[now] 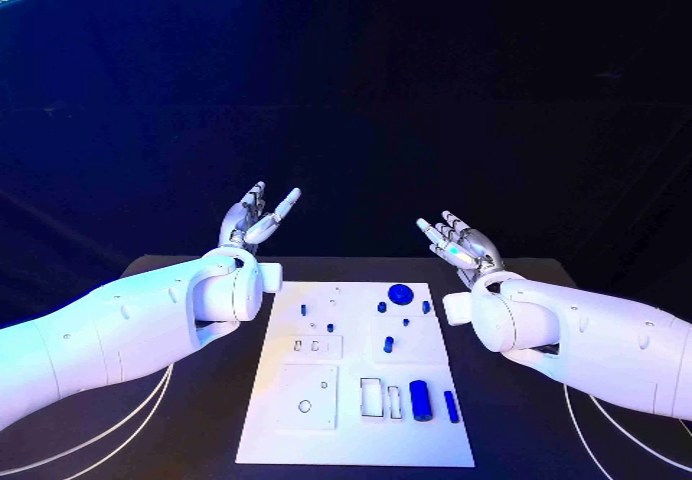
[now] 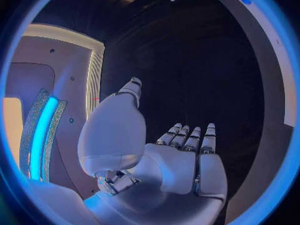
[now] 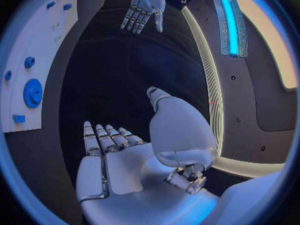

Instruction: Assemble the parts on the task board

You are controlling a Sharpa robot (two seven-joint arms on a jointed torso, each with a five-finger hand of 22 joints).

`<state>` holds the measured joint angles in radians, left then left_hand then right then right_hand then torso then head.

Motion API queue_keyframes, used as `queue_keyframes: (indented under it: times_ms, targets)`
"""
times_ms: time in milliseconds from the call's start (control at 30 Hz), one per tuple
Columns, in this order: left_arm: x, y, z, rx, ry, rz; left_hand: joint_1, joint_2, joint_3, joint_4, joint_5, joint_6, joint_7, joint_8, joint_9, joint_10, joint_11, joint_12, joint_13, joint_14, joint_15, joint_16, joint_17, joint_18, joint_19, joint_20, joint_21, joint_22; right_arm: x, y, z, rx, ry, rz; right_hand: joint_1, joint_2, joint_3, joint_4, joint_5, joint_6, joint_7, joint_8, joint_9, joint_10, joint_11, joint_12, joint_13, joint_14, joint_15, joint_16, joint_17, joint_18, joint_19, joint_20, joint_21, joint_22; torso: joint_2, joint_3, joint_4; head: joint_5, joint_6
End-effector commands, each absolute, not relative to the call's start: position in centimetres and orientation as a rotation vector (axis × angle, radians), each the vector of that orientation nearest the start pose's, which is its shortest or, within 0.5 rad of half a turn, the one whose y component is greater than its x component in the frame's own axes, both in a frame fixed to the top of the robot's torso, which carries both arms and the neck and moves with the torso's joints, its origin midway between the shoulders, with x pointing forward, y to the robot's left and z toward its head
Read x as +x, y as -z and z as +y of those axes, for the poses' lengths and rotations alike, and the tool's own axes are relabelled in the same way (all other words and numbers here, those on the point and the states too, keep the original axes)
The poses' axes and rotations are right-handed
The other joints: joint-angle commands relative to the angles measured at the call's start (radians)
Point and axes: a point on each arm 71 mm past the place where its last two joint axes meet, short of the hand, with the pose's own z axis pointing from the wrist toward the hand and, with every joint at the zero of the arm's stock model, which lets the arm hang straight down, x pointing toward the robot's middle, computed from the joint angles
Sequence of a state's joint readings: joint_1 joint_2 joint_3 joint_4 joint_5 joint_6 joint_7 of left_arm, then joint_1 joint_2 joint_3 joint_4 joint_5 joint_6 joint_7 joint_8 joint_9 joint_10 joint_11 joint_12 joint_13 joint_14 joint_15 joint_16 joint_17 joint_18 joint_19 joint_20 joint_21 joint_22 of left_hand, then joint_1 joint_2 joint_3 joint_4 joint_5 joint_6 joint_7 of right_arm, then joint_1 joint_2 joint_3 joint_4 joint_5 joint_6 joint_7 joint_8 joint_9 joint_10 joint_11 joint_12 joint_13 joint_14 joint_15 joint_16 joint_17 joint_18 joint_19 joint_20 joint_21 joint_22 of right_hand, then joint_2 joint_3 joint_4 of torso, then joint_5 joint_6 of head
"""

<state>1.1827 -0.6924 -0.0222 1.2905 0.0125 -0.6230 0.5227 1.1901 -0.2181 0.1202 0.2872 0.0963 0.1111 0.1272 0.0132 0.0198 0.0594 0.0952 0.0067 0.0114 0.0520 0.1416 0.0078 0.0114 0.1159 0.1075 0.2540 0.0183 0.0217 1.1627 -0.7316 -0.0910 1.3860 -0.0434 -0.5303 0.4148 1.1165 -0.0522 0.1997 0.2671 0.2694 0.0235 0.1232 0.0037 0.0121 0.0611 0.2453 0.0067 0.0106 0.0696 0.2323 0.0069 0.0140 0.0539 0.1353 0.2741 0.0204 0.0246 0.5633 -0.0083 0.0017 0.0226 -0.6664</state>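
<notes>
The white task board (image 1: 346,440) lies in the middle of the black table, with small blue parts on it. A round blue gear (image 1: 400,293) sits near its far edge; a thick blue cylinder (image 1: 420,400) and a thin blue pin (image 1: 451,406) lie near the front right. My left hand (image 1: 257,220) is raised above the table's far left, palm inward, fingers spread, holding nothing. My right hand (image 1: 459,240) is raised at the far right, likewise spread and holding nothing. The right wrist view shows the board (image 3: 53,40) and gear (image 3: 32,92) beside my right hand (image 3: 119,160).
The black table (image 1: 526,430) extends on both sides of the board. White cables (image 1: 87,440) hang under my left arm at the near left. My left hand (image 3: 145,7) appears far off in the right wrist view. In the left wrist view my left hand (image 2: 181,160) faces dark space.
</notes>
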Motion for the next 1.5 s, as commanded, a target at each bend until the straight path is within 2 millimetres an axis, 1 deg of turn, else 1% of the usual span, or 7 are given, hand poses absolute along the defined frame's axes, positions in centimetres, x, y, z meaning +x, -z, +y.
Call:
queue_keyframes:
  times_ms: [33, 300, 400, 567, 767, 1033, 1500]
  targets:
    - [53.5, 18.3, 21.9, -1.082, 1.331, 1.125, 0.048, -0.007, 0.0, 0.015, 0.006, 0.007, 0.02, 0.007, 0.003, 0.003, 0.011, 0.006, 0.001, 0.0, 0.014, 0.004, 0.002, 0.016, 0.002, 0.016, 0.005, 0.002, 50.6, 22.3, -19.6, 1.043, -1.398, 1.533, 0.048, -0.001, 0.004, 0.013, 0.015, 0.011, 0.173, 0.005, 0.003, 0.005, 0.018, 0.006, 0.003, 0.007, 0.015, 0.008, 0.002, 0.018, 0.004, 0.018, 0.008, 0.002, 0.001, -0.0001, 0.0, 0.0, 0.0]
    - [53.5, 18.3, 21.9, -1.082, 1.331, 1.125, 0.055, 0.001, 0.004, 0.015, 0.004, 0.014, 0.024, 0.01, 0.004, 0.008, 0.016, 0.007, 0.002, 0.004, 0.018, 0.005, 0.003, 0.023, -0.001, 0.017, 0.006, 0.002, 51.2, 22.2, -19.8, 1.008, -1.414, 1.589, 0.129, 0.001, 0.005, -0.019, 0.017, 0.065, 0.175, 0.024, 0.024, 0.078, 0.022, 0.018, 0.012, 0.079, 0.021, 0.026, 0.018, 0.036, 0.043, 0.019, 0.029, 0.013, 0.001, -0.0001, 0.0, 0.0, 0.0]
    - [52.4, 17.9, 22.8, -1.088, 1.354, 1.14, 0.059, 0.008, 0.01, 0.014, 0.002, 0.021, 0.03, 0.012, 0.006, 0.016, 0.022, 0.009, 0.004, 0.011, 0.022, 0.007, 0.005, 0.031, -0.002, 0.019, 0.006, 0.002, 51.5, 20.9, -20.9, 0.772, -1.311, 1.511, 0.184, -0.005, 0.02, -0.055, 0.02, 0.111, 0.176, 0.041, 0.04, 0.143, 0.025, 0.027, 0.019, 0.142, 0.023, 0.042, 0.031, 0.038, 0.076, 0.02, 0.046, 0.021, 0.009, -0.0015, 0.0009, 0.006, -0.028]
    - [51.8, 17.5, 23.2, -1.079, 1.382, 1.149, 0.079, 0.061, 0.062, 0.012, -0.009, 0.075, 0.06, 0.027, 0.017, 0.072, 0.054, 0.018, 0.011, 0.065, 0.059, 0.022, 0.017, 0.05, 0.027, 0.038, 0.02, 0.01, 52.0, 19.8, -21.1, 0.618, -1.249, 1.492, 0.302, -0.031, 0.088, -0.162, 0.009, 0.357, 0.173, 0.136, 0.113, 0.478, 0.018, 0.088, 0.045, 0.454, 0.01, 0.132, 0.087, 0.062, 0.291, 0.017, 0.138, 0.063, 0.026, 0.0028, 0.0024, 0.001, -0.028]
    - [51.0, 17.0, 23.7, -1.057, 1.406, 1.164, 0.155, 0.116, 0.158, 0.004, -0.023, 0.459, 0.144, 0.16, 0.099, 0.607, 0.155, 0.125, 0.057, 0.545, 0.087, 0.176, 0.116, 0.018, 0.5, 0.037, 0.232, 0.107, 52.6, 18.6, -21.2, 0.389, -1.133, 1.517, 0.312, -0.076, 0.172, -0.23, 0.012, 0.683, 0.153, 0.239, 0.178, 0.813, -0.02, 0.105, 0.053, 0.771, -0.042, 0.208, 0.124, 0.116, 0.573, 0.013, 0.244, 0.094, 0.051, 0.0083, 0.0042, -0.007, -0.023]
    - [49.4, 16.2, 23.5, -1.018, 1.467, 1.203, 0.223, 0.094, 0.22, -0.007, -0.028, 0.679, 0.112, 0.256, 0.149, 0.876, 0.098, 0.145, 0.062, 0.836, 0.013, 0.297, 0.219, 0.069, 0.733, 0.006, 0.362, 0.142, 52.8, 17.5, -21.0, 0.073, -0.949, 1.59, 0.287, -0.129, 0.257, -0.256, -0.008, 0.846, 0.106, 0.254, 0.178, 0.992, -0.074, 0.088, 0.056, 0.993, -0.113, 0.272, 0.162, 0.129, 0.731, -0.041, 0.337, 0.126, 0.083, 0.0141, 0.0121, -0.021, -0.021]
    - [46.5, 14.7, 22.2, -0.979, 1.577, 1.267, 0.235, 0.058, 0.268, -0.013, -0.031, 0.721, 0.096, 0.27, 0.171, 0.964, 0.074, 0.111, 0.063, 0.929, -0.024, 0.385, 0.343, 0.065, 0.818, -0.04, 0.482, 0.196, 51.8, 17.1, -19.5, -0.322, -0.575, 1.67, 0.255, -0.193, 0.255, -0.261, -0.005, 0.952, 0.041, 0.235, 0.191, 1.168, -0.149, 0.057, 0.083, 1.24, -0.209, 0.484, 0.397, 0.126, 0.832, -0.141, 0.644, 0.326, 0.139, 0.0148, 0.0312, -0.047, -0.013]
